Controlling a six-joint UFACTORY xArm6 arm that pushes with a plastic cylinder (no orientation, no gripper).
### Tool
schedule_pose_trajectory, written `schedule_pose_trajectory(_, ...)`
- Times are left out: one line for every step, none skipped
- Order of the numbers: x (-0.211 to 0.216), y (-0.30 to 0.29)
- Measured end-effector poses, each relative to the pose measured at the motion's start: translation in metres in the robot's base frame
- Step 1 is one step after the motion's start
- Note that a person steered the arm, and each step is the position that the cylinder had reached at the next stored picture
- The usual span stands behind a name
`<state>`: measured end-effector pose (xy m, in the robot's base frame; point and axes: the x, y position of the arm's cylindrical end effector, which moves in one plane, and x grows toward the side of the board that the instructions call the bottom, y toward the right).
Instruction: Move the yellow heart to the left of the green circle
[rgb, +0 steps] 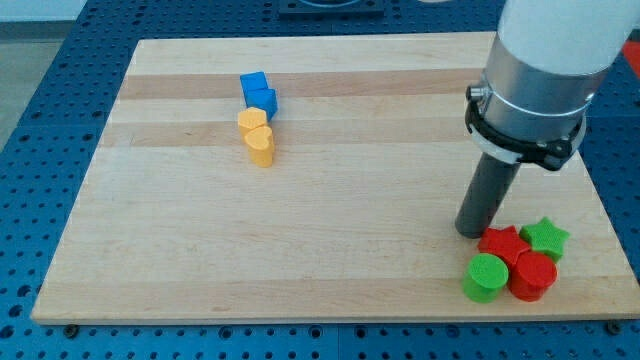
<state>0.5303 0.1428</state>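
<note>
The yellow heart (260, 145) lies on the wooden board at the upper left of the view, touching a yellow block (251, 121) just above it. The green circle (485, 276) sits near the board's lower right corner, touching a red block (532, 275) on its right. My tip (470, 231) rests on the board just above and slightly left of the green circle, next to a red star (503, 243). The tip is far to the right of the yellow heart.
A blue block (258, 91) touches the top of the yellow block. A green star (547, 237) lies right of the red star. The wooden board (200, 250) sits on a blue perforated table; its bottom edge runs just below the green circle.
</note>
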Motion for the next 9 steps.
schedule_pose_trajectory(-0.030, -0.023)
schedule_pose_trajectory(-0.040, -0.067)
schedule_pose_trajectory(-0.040, -0.158)
schedule_pose_trajectory(-0.046, -0.259)
schedule_pose_trajectory(-0.076, -0.328)
schedule_pose_trajectory(-0.122, -0.340)
schedule_pose_trajectory(-0.125, -0.297)
schedule_pose_trajectory(-0.114, -0.238)
schedule_pose_trajectory(-0.108, -0.193)
